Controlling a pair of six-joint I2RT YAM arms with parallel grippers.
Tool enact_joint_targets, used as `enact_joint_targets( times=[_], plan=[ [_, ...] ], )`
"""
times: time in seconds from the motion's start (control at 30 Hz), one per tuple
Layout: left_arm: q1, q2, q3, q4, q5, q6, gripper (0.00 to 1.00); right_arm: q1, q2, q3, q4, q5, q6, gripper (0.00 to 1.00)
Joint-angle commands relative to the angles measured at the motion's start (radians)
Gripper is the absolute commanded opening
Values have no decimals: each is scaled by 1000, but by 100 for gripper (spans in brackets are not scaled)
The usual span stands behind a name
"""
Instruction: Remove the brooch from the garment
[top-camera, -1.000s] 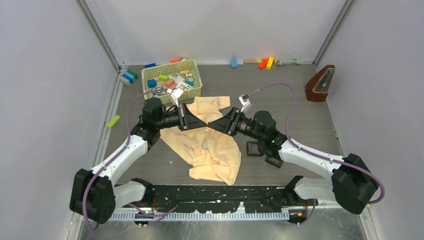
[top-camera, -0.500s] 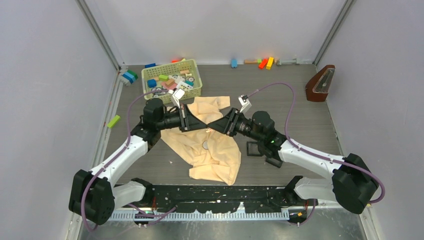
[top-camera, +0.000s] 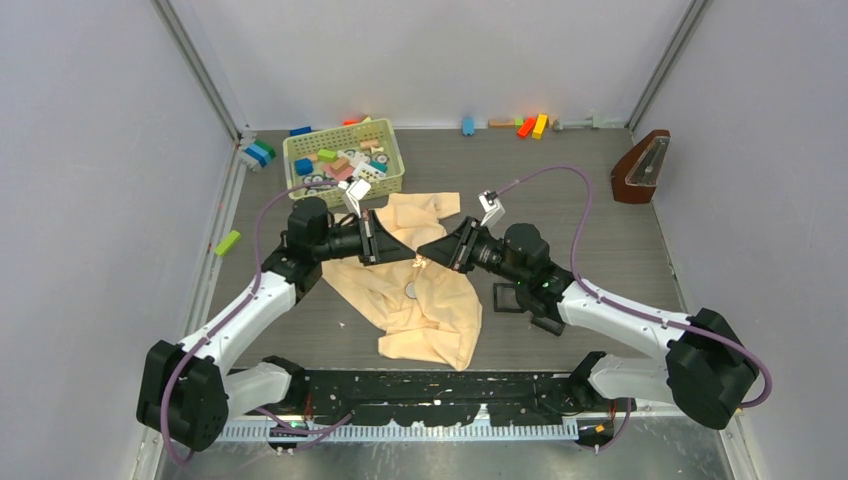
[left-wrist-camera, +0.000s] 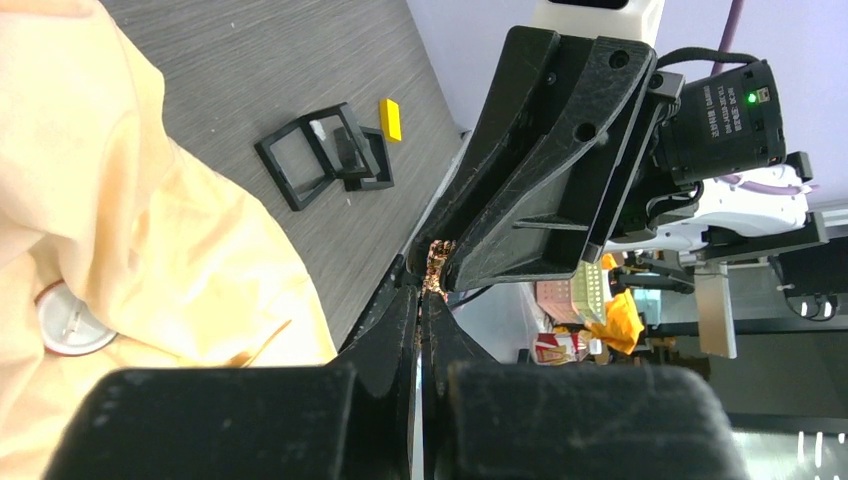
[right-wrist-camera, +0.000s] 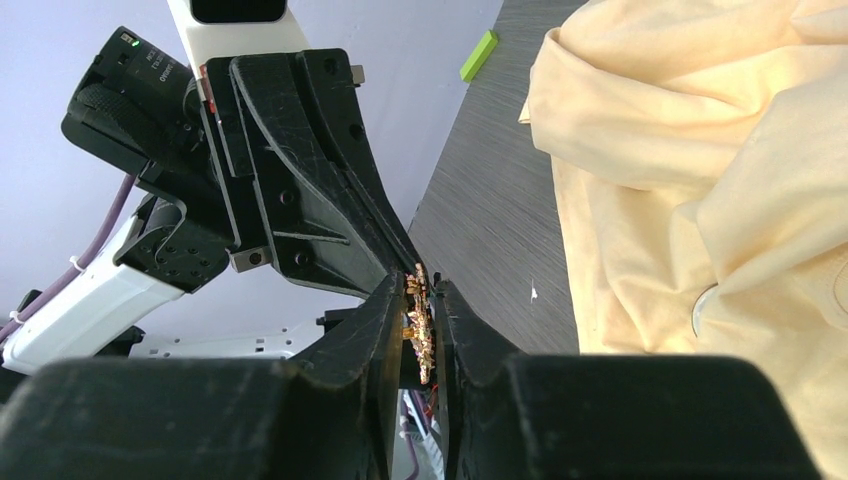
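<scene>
Centre frame: left black gripper pinches tiny glinting brooch (right-wrist-camera: 417, 326); right black gripper (left-wrist-camera: 421, 300) still closing, tips beside it; lens print (left-wrist-camera: 735, 96) unreadable.

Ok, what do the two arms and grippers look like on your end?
Identical pair: left arm and right arm have white link shells with black joints; a purple cable runs along each. The left gripper and right gripper are black, scuffed wedges.

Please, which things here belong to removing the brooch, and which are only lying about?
For the job: brooch, garment, left gripper, right gripper.
Just lying about: basket, black frames, metronome, green block, grey disc.
</scene>
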Motion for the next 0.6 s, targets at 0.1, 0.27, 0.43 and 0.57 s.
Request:
enact_joint_targets(
  times=[0.1,0.27,0.43,0.57],
  plan=[
    [-3,1,33,73,9,-85,0,7,-30,-12,26,41,-40,21],
    [-4,26,14,178,31,-194,0,6,-30,-16,18,50,-53,20],
    [-7,32,-11,249,18,-291,0,8,-30,-20,12,65,-73,18],
    [-6,24,-11,258,4,-323,0,9,-31,-26,13,71,-90,16]
  ],
)
